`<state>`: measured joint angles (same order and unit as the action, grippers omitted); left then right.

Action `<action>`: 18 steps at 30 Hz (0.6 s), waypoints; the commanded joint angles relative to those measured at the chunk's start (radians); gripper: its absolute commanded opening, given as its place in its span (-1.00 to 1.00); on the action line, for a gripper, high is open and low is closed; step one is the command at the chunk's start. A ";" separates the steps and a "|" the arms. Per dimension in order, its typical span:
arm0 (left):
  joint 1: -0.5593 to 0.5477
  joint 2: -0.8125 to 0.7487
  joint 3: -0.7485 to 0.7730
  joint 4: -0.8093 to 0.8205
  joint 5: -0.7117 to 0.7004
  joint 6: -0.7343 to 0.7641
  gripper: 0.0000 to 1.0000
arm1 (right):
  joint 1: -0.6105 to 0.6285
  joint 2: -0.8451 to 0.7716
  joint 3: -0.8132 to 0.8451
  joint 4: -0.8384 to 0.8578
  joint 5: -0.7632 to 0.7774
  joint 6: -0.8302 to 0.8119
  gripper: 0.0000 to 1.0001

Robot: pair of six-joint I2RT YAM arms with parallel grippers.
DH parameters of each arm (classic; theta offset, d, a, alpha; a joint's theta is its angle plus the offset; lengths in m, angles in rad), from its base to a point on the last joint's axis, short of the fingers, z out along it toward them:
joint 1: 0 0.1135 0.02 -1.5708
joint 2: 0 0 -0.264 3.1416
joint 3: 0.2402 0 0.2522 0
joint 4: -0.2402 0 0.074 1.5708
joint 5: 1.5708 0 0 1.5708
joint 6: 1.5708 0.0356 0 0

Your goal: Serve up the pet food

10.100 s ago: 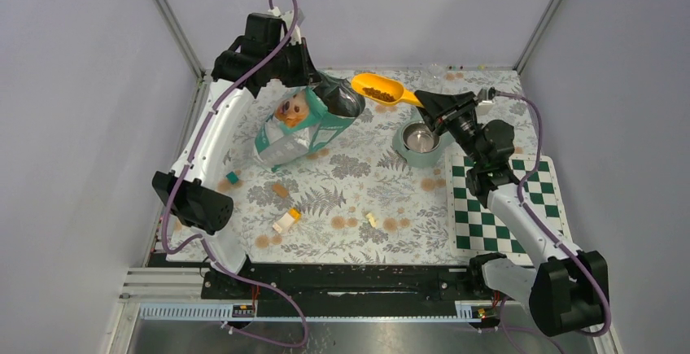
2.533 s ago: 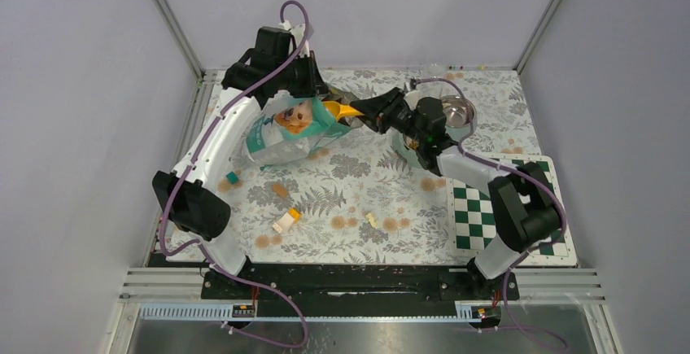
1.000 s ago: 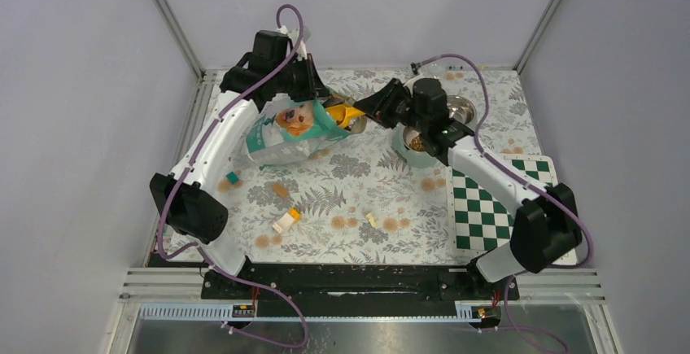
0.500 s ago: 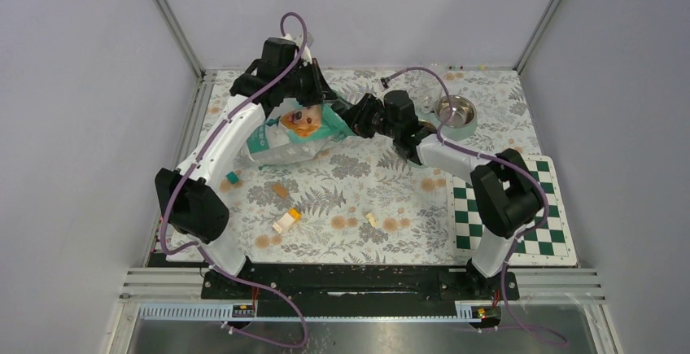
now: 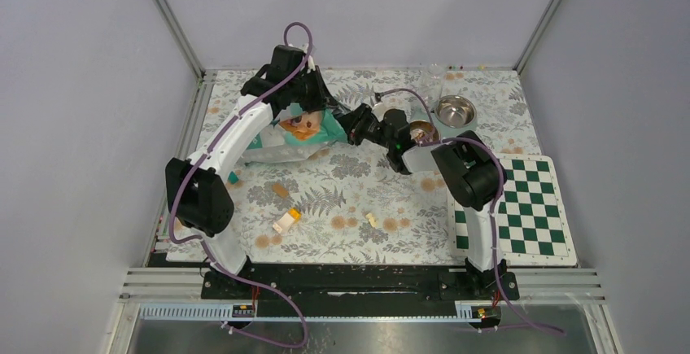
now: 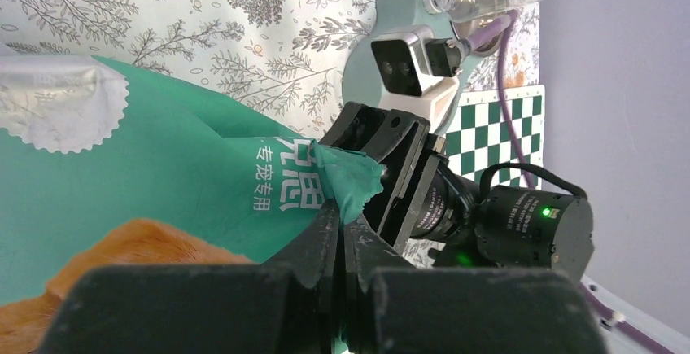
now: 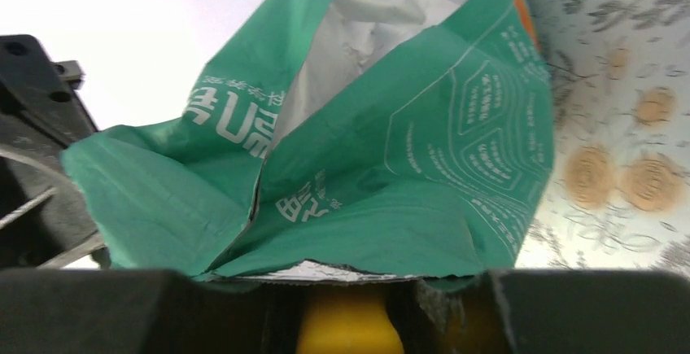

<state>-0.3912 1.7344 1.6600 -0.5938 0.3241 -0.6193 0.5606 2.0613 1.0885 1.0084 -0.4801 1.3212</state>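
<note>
The teal bag with the golden retriever lies tilted at the back of the table. My left gripper is shut on its upper rim, shown close in the left wrist view, pinching the teal edge. My right gripper is at the bag mouth, shut on the yellow scoop's handle. The scoop's head is hidden inside the bag. Dark-brown kibble lies in the teal bowl, just right of my right wrist.
A steel bowl and a clear bottle stand at the back right. A green checkered mat lies at the right. Small toy blocks lie scattered: teal, brown, yellow-white, yellow.
My right gripper has swung left from the teal bowl and pushed the scoop into the bag mouth. My left gripper has shifted slightly right, still holding the rim.
</note>
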 commanded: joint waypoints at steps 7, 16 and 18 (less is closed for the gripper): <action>-0.043 -0.056 0.120 0.060 0.016 0.074 -1.00 | -0.016 -0.005 -0.048 0.409 -0.069 0.264 -1.00; 0.024 -0.106 0.123 0.033 -0.023 0.119 -1.00 | -0.115 -0.234 -0.222 0.315 -0.054 0.250 -1.00; 0.036 -0.115 0.119 0.030 -0.023 0.126 -1.00 | -0.142 -0.299 -0.255 0.247 -0.052 0.227 -1.00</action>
<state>-0.3820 1.7157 1.7092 -0.6605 0.2787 -0.5129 0.4568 1.9388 0.8589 1.2209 -0.4904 1.5093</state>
